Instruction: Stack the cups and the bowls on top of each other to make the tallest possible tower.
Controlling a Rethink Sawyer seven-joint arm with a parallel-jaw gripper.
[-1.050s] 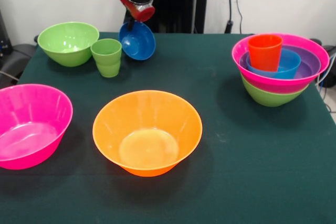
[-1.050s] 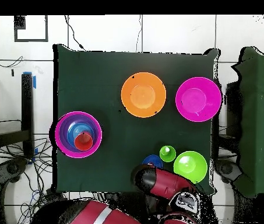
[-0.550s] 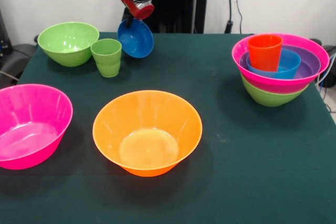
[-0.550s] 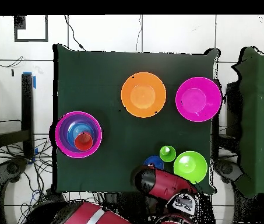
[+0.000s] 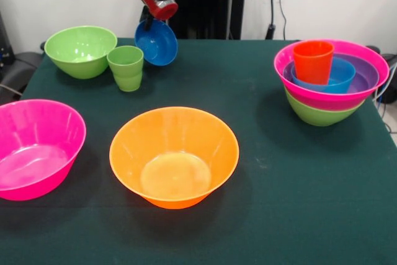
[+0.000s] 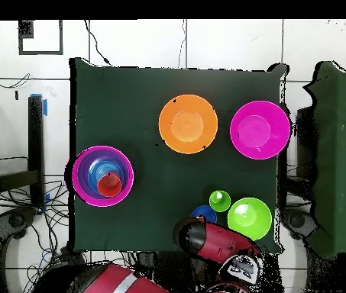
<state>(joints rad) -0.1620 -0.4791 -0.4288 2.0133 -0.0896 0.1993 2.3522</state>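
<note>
My gripper (image 5: 148,23) is shut on the rim of a small blue bowl (image 5: 157,43), which hangs tilted above the table's far left part; in the overhead view the blue bowl (image 6: 201,213) peeks out from under the arm (image 6: 218,240). Beside it stand a light green cup (image 5: 126,67) and a green bowl (image 5: 80,51). At the right, the tower (image 5: 332,88) has a green base, a wide pink rim, purple and blue bowls inside, and an orange-red cup (image 5: 312,61) on top. A big orange bowl (image 5: 174,156) and a big pink bowl (image 5: 37,147) sit upright near the front.
The dark green table (image 5: 273,178) carries all the pieces but the held blue bowl. From above, the orange bowl (image 6: 188,123) and pink bowl (image 6: 260,130) lie side by side, with the tower (image 6: 102,175) apart at the left edge. Cables and furniture ring the table.
The gripper has risen and drifted slightly left in the front view, carrying the blue bowl up with it. Everything else stays put.
</note>
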